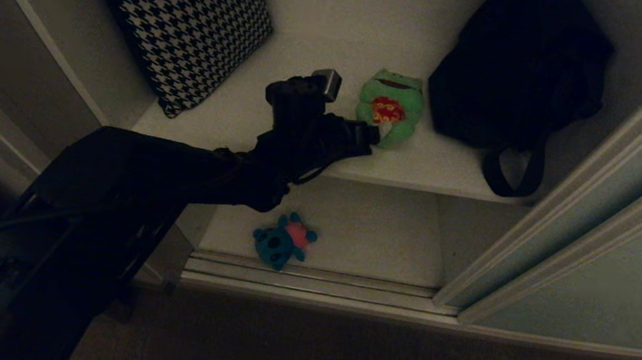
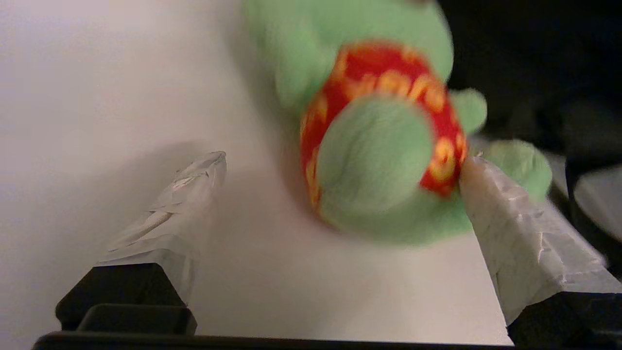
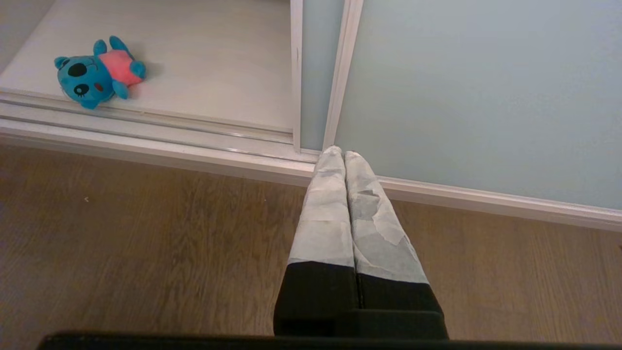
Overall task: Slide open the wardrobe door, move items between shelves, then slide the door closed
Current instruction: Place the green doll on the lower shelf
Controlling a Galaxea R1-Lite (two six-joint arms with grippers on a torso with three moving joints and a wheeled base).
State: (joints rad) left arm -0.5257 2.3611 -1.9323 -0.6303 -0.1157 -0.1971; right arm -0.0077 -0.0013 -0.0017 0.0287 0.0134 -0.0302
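Left tool (image 1: pixel 376 133) gapes wide, gripping nothing, one fingertip (image 2: pixel 478 187) brushing the green toy (image 1: pixel 389 107) on the upper shelf (image 1: pixel 306 95). Best centre both fingers round its body before squeezing. Right tool (image 3: pixel 344 156) pinched empty above the floor.

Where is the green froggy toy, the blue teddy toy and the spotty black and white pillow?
green frog toy (image 1: pixel 389 107): head view, on its red tummy patch.
blue toy (image 3: pixel 77 80): right wrist view, on its blue face.
black and white pillow (image 1: pixel 193 29): head view, on the middle of its checked front.
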